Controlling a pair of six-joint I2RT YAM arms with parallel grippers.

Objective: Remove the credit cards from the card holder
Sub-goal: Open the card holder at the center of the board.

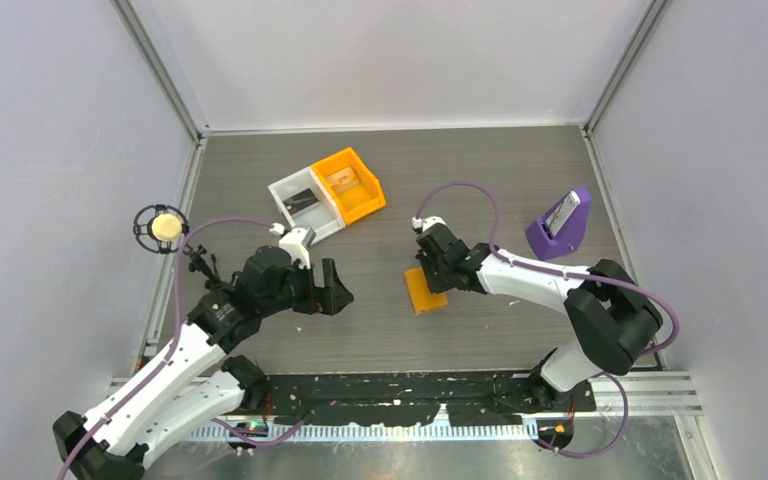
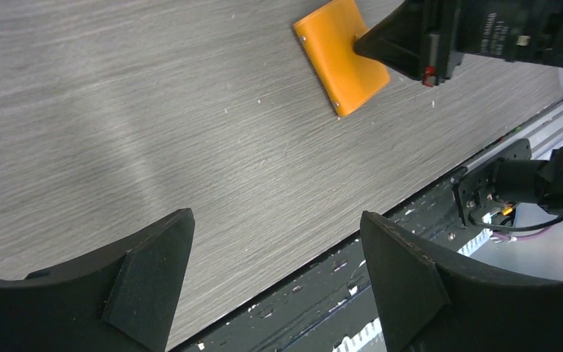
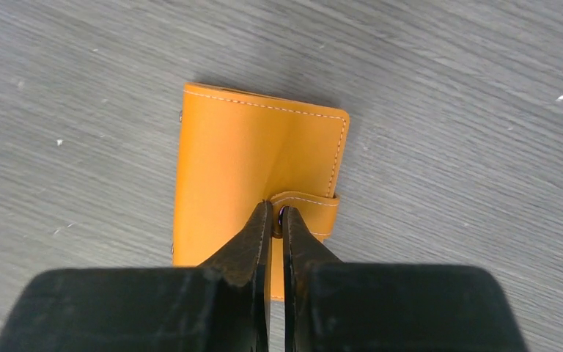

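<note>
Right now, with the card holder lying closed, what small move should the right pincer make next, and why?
Probably pull the strap up and back to pop it open. The right pincer looks shut on the strap's tip, the card holder lies flat and closed on the table, and no cards show yet.

Right end effector [image 1: 424, 266] at card holder [image 1: 426, 292]

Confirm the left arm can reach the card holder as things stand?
Probably yes. Bare table lies between the open left gripper and the card holder. The right gripper pinches its clasp tab, so that end is taken.
</note>
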